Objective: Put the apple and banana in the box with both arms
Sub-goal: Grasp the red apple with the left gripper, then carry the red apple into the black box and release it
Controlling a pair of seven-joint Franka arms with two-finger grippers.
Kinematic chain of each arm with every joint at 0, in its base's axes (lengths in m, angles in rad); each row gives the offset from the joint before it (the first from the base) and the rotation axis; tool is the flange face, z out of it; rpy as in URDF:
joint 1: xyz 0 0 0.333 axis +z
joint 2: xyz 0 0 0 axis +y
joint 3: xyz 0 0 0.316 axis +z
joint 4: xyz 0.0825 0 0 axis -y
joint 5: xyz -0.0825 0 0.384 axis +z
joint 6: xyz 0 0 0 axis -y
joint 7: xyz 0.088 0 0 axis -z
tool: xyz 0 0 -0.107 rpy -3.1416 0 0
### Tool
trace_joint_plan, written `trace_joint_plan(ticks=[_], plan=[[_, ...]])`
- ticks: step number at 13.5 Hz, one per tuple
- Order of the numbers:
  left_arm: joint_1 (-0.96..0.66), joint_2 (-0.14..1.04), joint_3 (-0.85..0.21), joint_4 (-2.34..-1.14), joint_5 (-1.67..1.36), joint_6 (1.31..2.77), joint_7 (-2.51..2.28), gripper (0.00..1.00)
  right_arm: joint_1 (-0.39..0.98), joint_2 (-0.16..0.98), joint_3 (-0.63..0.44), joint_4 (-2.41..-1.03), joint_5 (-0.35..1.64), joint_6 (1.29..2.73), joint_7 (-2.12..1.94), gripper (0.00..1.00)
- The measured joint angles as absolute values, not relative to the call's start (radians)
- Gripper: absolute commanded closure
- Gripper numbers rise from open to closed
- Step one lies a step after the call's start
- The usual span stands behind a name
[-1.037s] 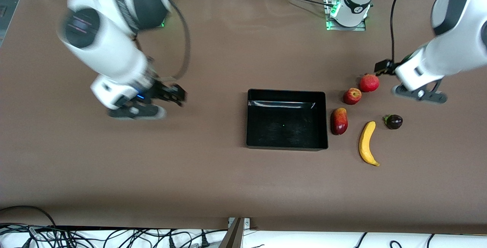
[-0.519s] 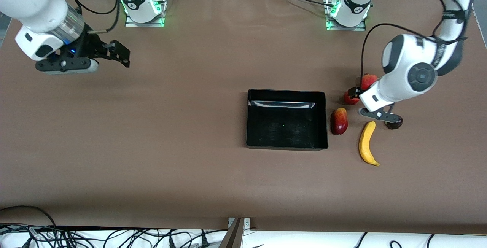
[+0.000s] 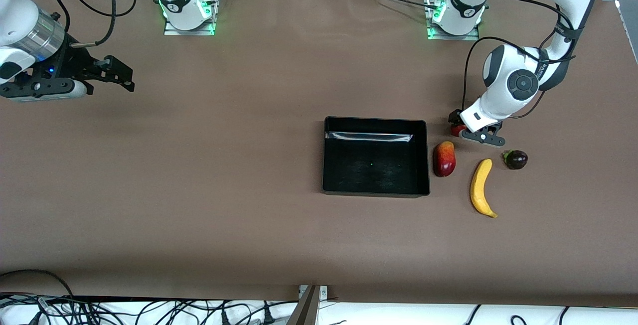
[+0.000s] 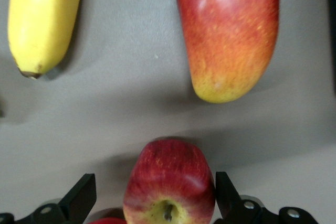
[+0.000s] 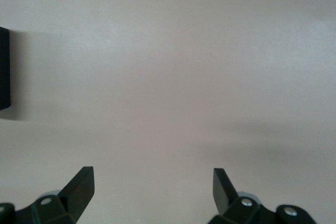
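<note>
Bright, even overhead light, soft shadows, glare on the box (image 3: 369, 136).

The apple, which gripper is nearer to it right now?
Left. The left gripper is open with the apple between its fingers; the right gripper hangs open over bare table at the right arm's end.

No text (labels, brands, numbers) is readable anywhere here.

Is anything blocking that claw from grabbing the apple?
Nothing visible. The left claw is open with the apple already between its fingers. The mango and banana lie clear of it.
</note>
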State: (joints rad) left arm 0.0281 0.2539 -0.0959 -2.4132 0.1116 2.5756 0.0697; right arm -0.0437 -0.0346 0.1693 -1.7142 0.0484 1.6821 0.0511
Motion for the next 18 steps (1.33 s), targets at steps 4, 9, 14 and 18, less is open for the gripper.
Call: trace_joint_plan(ticks=[4, 9, 14, 18], plan=[[0.030, 0.280, -0.097, -2.425, 0.112, 2.607, 0.070, 1.00, -0.044, -0.037, 0.192, -1.712, 0.047, 1.678, 0.132, 0.00], [0.030, 0.272, -0.110, -2.382, 0.112, 2.604, 0.013, 1.00, -0.045, -0.038, 0.215, -1.690, 0.024, 1.662, 0.161, 0.00], [0.025, 0.241, -0.127, -2.123, 0.112, 2.278, 0.000, 1.00, -0.048, -0.036, 0.215, -1.679, 0.023, 1.662, 0.164, 0.00], [-0.063, 0.241, -0.154, -1.849, 0.111, 1.965, -0.057, 1.00, -0.051, -0.033, 0.213, -1.678, 0.020, 1.663, 0.166, 0.00]])
